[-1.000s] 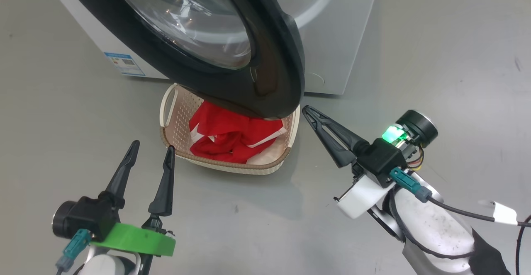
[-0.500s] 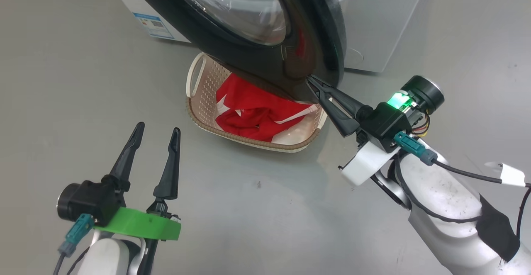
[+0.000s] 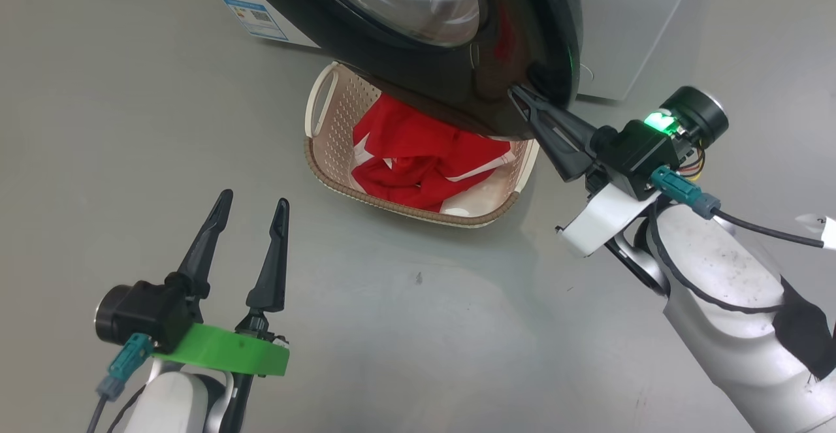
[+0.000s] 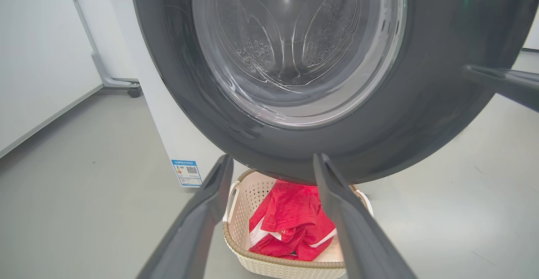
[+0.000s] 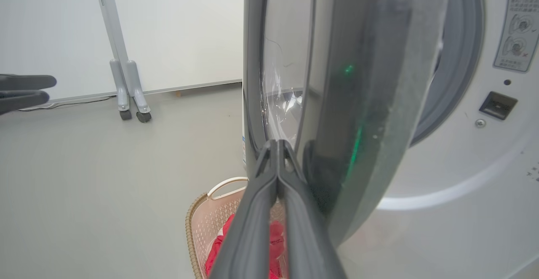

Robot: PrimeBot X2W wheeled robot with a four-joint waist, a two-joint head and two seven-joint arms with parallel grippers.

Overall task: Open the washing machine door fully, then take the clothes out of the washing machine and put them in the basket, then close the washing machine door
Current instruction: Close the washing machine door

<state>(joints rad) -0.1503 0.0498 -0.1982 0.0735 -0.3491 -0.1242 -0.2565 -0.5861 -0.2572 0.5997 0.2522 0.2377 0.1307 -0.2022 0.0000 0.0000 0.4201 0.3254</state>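
Note:
The washing machine door (image 3: 457,87), black-rimmed with a bulging glass window, stands swung out from the white washing machine (image 3: 627,21) and hangs over the basket (image 3: 339,126). Red clothes (image 3: 418,159) with white trim lie in that cream basket. My right gripper (image 3: 519,95) is shut with nothing in it, its tips against the door's lower rim edge. From the right wrist, the shut gripper (image 5: 276,144) meets the door (image 5: 362,102) edge-on. My left gripper (image 3: 253,199) stands open over the floor, short of the basket. The left wrist view looks past the open gripper (image 4: 273,158) at the door (image 4: 421,115), basket (image 4: 269,266) and clothes (image 4: 294,224).
Grey floor (image 3: 457,328) lies all around. A blue sticker (image 3: 258,18) marks the machine's lower front. The grey gasket (image 5: 459,81) and a latch slot (image 5: 497,104) show on the machine's front. A wheeled stand (image 5: 126,89) stands by the white wall.
The head camera has shifted. My right gripper, still shut, has moved across and slightly down from just short of the door's rim to the rim. The left gripper stays open and still.

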